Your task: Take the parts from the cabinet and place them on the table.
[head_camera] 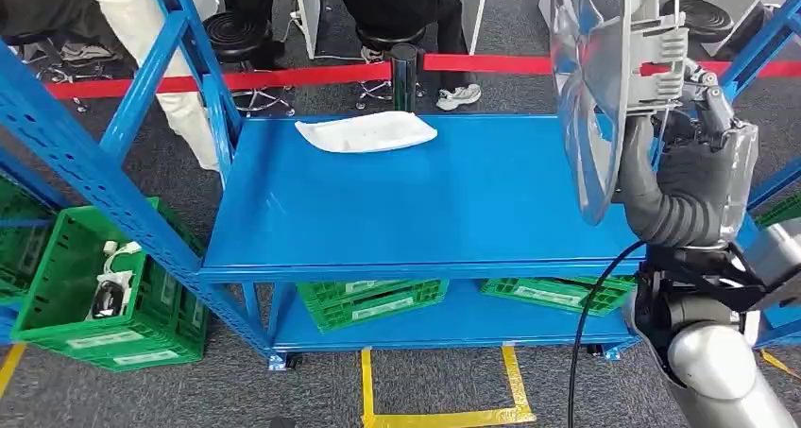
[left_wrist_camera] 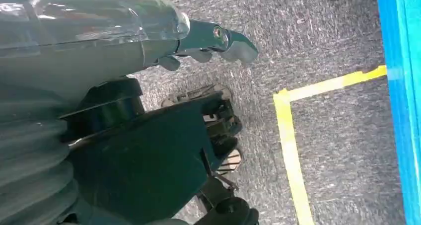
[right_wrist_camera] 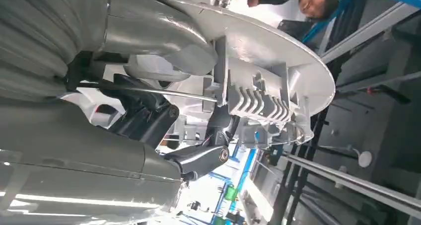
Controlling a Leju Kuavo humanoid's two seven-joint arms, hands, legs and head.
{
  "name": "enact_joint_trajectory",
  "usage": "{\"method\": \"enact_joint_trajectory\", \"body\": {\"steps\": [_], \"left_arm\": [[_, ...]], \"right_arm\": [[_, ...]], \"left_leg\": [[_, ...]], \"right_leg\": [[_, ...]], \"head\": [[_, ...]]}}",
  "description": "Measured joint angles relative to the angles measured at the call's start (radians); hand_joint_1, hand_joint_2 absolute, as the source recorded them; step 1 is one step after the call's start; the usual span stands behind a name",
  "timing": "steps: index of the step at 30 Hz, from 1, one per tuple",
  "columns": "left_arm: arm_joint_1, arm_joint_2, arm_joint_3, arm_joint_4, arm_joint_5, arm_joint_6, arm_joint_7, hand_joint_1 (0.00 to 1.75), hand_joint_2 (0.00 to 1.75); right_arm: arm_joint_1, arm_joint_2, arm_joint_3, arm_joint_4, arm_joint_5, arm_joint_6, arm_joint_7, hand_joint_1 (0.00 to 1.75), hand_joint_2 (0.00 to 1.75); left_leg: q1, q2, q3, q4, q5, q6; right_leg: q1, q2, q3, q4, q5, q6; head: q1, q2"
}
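Right arm up on the right side of the head view, and the right hand [head_camera: 694, 83] grips a large silvery round part [head_camera: 590, 88], holding it on edge, upright, above the right end of the blue worktop [head_camera: 453, 211]. From the right wrist camera the dark fingers [right_wrist_camera: 218, 130] clamp around the part's ribbed grey bracket [right_wrist_camera: 258, 103], thumb pressed on the disc's face. The left hand [left_wrist_camera: 218, 41] hangs low over grey carpet beside a yellow floor line [left_wrist_camera: 290, 150], fingers apart, holding nothing. Out on the worktop, toward its far edge, a white flat part [head_camera: 366, 130] lies well apart from the held disc. Below, green crates [head_camera: 373, 300] sit on the lower shelf, another green crate [head_camera: 94, 296] stands at the left. Beyond, a red barrier tape [head_camera: 283, 77] runs across, with people's legs and black stools behind it.
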Motion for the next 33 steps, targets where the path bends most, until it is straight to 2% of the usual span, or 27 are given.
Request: {"method": "enact_joint_trajectory", "body": {"steps": [5, 13, 33], "left_arm": [[0.002, 0.007, 0.012, 0.000, 0.034, -0.072, -0.052, 0.00, 1.75], [0.002, 0.011, 0.021, 0.000, 0.036, -0.073, -0.079, 0.00, 1.75], [0.002, 0.021, 0.023, 0.000, 0.035, -0.074, -0.053, 0.00, 1.75]], "right_arm": [[0.018, 0.000, -0.008, -0.002, -0.002, -0.003, -0.010, 1.75, 1.75], [0.035, 0.000, -0.009, -0.020, 0.013, -0.003, -0.010, 1.75, 1.75], [0.051, 0.005, -0.006, -0.036, 0.010, 0.006, -0.010, 1.75, 1.75]], "left_leg": [[0.000, 0.001, 0.000, 0.000, 0.000, 0.000], [0.000, 0.002, 0.000, 0.000, 0.000, 0.000], [-0.003, 0.003, 0.000, 0.001, -0.001, 0.001]], "right_leg": [[0.000, 0.000, 0.000, 0.000, 0.000, 0.000], [0.000, 0.001, 0.000, 0.000, 0.000, 0.000], [-0.002, 0.002, 0.000, -0.001, 0.001, 0.001]], "head": [[0.000, 0.000], [0.000, 0.000], [0.000, 0.000]]}}
